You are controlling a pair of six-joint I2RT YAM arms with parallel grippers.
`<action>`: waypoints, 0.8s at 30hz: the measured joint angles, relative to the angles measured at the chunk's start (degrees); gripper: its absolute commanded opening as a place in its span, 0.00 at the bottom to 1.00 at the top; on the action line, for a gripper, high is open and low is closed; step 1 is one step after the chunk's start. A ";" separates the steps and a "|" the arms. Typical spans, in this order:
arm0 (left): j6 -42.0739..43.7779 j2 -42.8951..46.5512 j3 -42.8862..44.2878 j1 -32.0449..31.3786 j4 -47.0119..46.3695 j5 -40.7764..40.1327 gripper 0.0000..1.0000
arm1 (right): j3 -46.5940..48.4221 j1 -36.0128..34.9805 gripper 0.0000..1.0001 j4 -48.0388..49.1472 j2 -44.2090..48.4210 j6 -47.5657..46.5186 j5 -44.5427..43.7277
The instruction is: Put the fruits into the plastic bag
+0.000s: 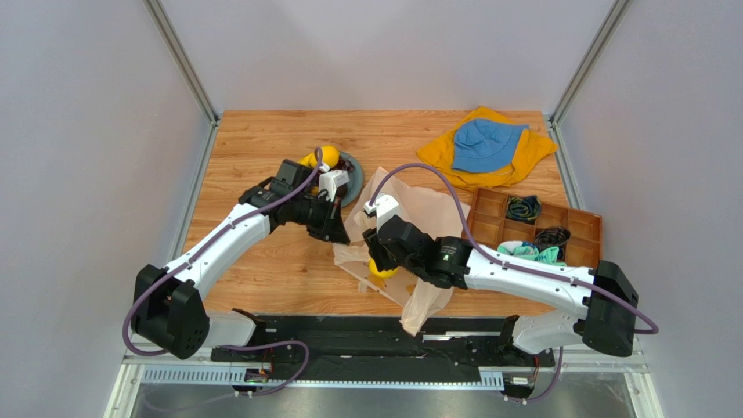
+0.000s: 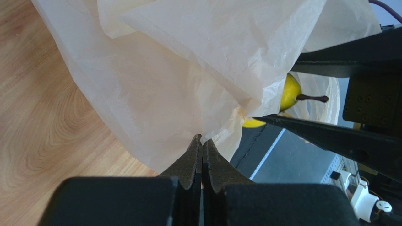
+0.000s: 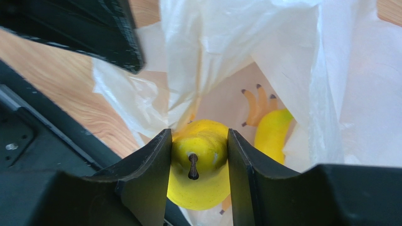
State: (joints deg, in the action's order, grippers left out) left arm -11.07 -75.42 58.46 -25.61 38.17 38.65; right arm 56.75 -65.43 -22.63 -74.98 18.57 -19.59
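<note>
The plastic bag (image 1: 417, 213) lies crumpled at mid-table, pale peach and translucent (image 2: 160, 70). My left gripper (image 2: 202, 140) is shut on a pinch of its edge and holds it up beside the mouth (image 1: 338, 222). A roundish yellow fruit (image 3: 198, 167) with a dark stem sits between the fingers of my right gripper (image 3: 199, 136), which is shut on it at the bag's mouth (image 1: 381, 261). The left wrist view shows the same fruit (image 2: 290, 92) past the bag's rim. A yellow banana lies inside the bag (image 3: 283, 56). Another yellow fruit (image 1: 325, 157) rests on the plate behind the left gripper.
A grey-blue plate (image 1: 351, 185) stands at the back left of the bag. Orange and blue cloths (image 1: 488, 148) lie at the back right. A wooden compartment tray (image 1: 582, 228) with small items sits at the right. The black base rail (image 1: 375, 348) runs along the near edge.
</note>
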 measured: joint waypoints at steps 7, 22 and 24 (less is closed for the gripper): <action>0.35 -0.61 0.00 0.15 0.35 0.11 0.00 | -2.86 0.00 0.00 -0.35 -0.68 1.05 -11.04; 0.98 -1.27 0.00 0.20 0.17 5.90 0.00 | -5.07 5.35 0.00 16.20 -12.02 0.17 -18.16; 0.98 -1.27 0.00 0.24 0.15 6.27 0.00 | -5.07 6.54 0.05 17.35 -13.73 0.50 -16.92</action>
State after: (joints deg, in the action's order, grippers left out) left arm -10.09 -76.69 58.46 -25.36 38.33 44.93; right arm 51.68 -58.89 -5.28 -88.71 19.07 -36.51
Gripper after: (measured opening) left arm 0.007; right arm 0.458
